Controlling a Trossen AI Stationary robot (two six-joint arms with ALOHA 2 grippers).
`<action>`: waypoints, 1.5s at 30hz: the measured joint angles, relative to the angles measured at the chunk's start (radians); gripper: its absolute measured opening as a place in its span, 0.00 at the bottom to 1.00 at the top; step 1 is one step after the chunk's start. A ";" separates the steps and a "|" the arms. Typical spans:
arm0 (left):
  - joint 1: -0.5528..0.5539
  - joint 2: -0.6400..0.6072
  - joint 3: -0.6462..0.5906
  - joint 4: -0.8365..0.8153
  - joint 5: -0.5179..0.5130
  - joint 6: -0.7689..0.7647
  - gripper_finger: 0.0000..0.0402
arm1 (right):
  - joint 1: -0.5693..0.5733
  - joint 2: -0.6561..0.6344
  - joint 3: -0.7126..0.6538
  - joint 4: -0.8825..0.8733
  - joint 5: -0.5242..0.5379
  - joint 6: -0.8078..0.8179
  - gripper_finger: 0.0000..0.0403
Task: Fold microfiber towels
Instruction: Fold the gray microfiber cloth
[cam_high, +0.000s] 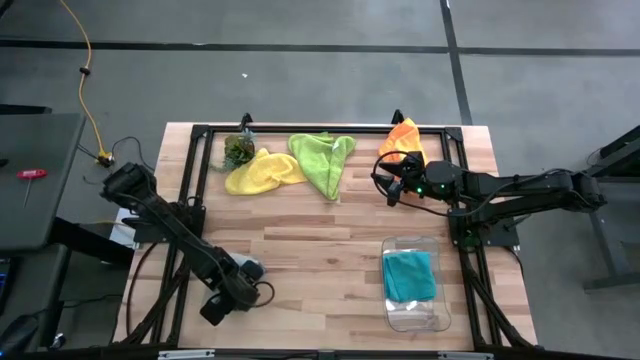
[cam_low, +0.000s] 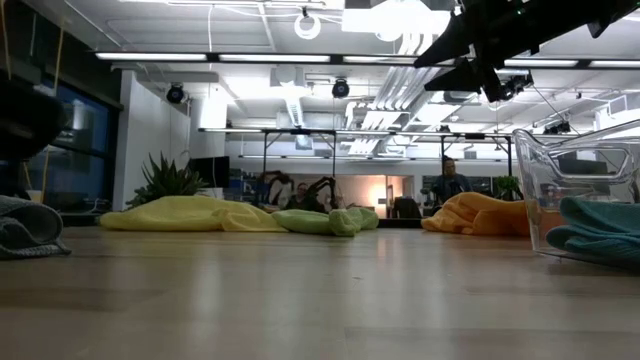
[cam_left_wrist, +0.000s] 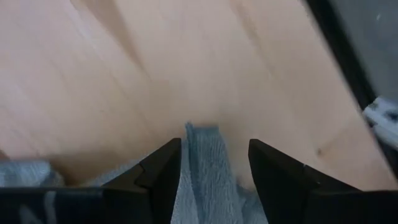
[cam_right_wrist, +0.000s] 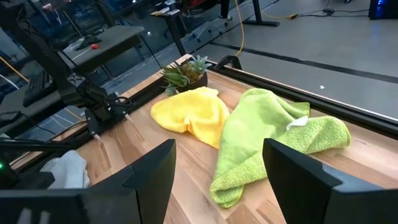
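Left wrist view: left gripper (cam_left_wrist: 214, 171) fingers open astride crumpled grey microfiber towel (cam_left_wrist: 205, 168); next, pinch it. Right gripper (cam_right_wrist: 217, 180) open, empty.

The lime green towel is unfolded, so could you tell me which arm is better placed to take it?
Right: the right gripper hovers open beside the lime green towel, facing it; the left gripper is at the table's near edge.

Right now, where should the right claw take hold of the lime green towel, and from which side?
Grip the lime green towel at its narrow tip pointing to the table's middle, coming from above. That end tapers to a loose point, clear of the yellow towel. The open right claw hangs close beside it.
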 joint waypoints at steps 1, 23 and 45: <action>0.000 0.011 0.000 0.003 0.004 0.000 0.43 | 0.000 0.000 0.000 0.000 0.000 0.000 0.58; 0.079 -0.054 0.001 -0.031 -0.019 0.011 0.04 | 0.000 0.000 0.000 -0.001 0.011 0.003 0.58; 0.082 -0.014 0.001 -0.019 0.064 -0.010 0.51 | 0.000 0.000 0.000 -0.002 0.011 0.028 0.58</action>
